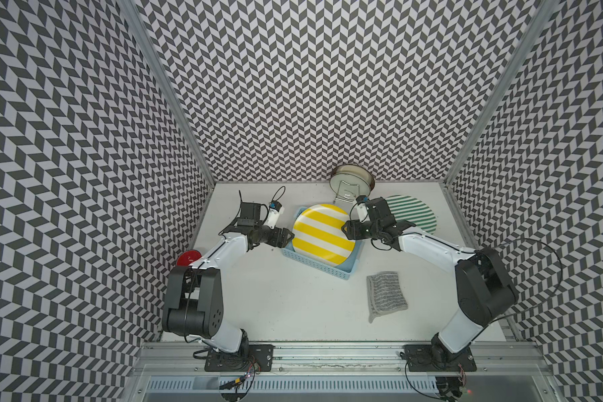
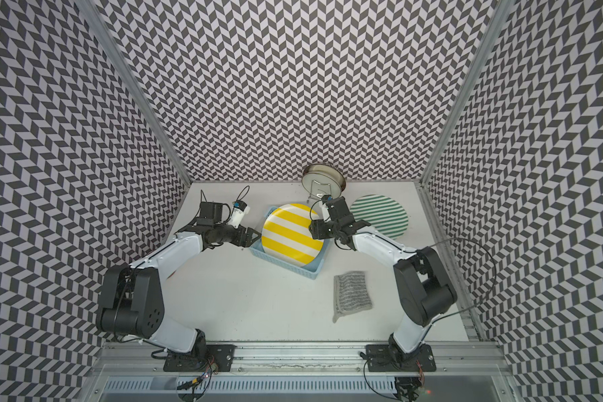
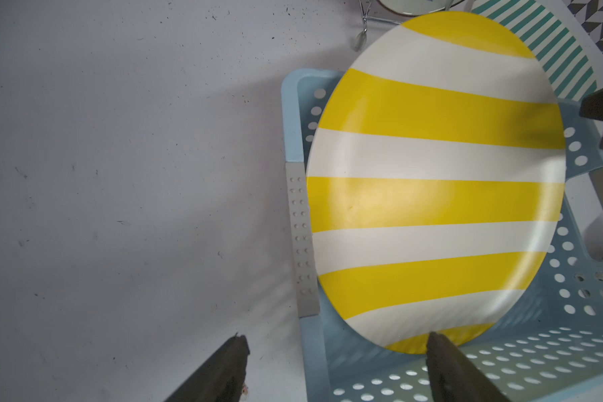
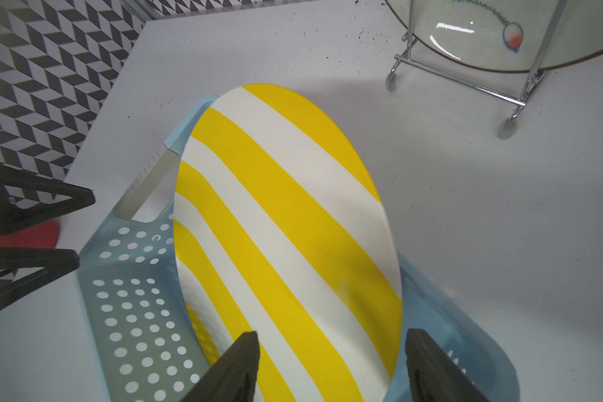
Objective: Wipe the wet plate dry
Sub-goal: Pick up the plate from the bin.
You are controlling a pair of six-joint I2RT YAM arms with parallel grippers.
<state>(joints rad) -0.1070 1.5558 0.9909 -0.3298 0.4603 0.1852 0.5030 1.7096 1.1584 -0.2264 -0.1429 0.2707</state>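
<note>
The plate [image 1: 323, 235] [image 2: 291, 233], round with broad yellow and white stripes, rests tilted in a light blue perforated basket [image 1: 314, 264] [image 2: 282, 262]. My left gripper [image 1: 288, 236] [image 3: 338, 341] is open at the plate's left edge. One finger hangs over the table and the other over the basket [image 3: 536, 365] by the plate's rim [image 3: 432, 195]. My right gripper [image 1: 345, 229] [image 4: 333, 336] is open at the right edge, with the plate's rim [image 4: 286, 236] between its fingers and untouched. A grey striped cloth [image 1: 387, 294] [image 2: 352, 292] lies folded on the table, in front of the basket to the right.
A green-striped plate [image 1: 415, 212] [image 2: 380, 215] lies flat at the back right, under the right arm. Another plate stands in a wire rack [image 1: 352, 181] [image 4: 467, 80] against the back wall. A red round object [image 1: 188, 258] sits at the table's left edge.
</note>
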